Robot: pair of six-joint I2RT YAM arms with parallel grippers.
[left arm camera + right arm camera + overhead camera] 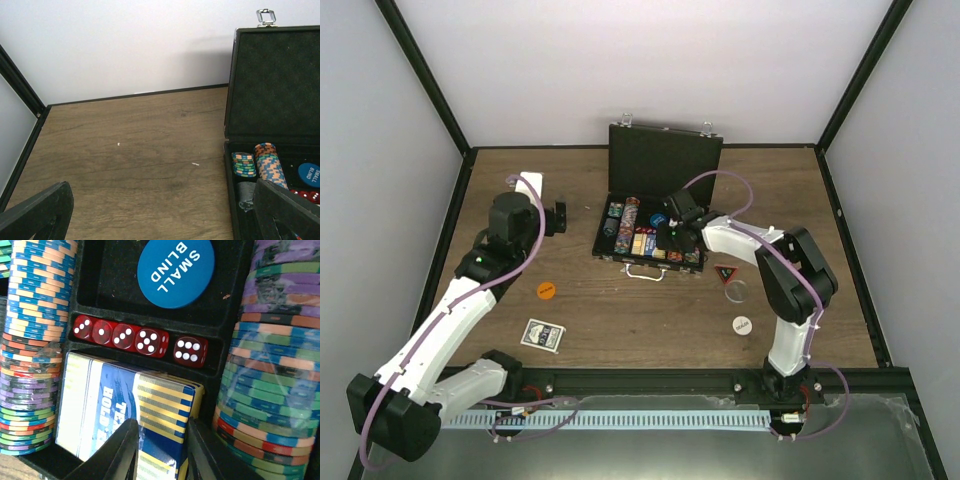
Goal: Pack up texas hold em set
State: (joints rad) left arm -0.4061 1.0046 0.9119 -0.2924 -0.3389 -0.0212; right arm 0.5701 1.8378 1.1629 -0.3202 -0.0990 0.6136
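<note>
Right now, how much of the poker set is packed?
Done: chips, dice and blue disc sit in the open case. In hand: nothing; the right gripper is part open over a boxed deck; the left gripper hangs open. Left: orange disc, loose deck, dark triangle, white disc on the table; lid to close.

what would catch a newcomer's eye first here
The open black case stands at the table's far middle, packed with rows of multicoloured chips. Inside it the right gripper is part open over a card box beside five red dice and a blue SMALL BLIND disc. An orange disc and blue-backed deck lie loose near the left arm.
</note>
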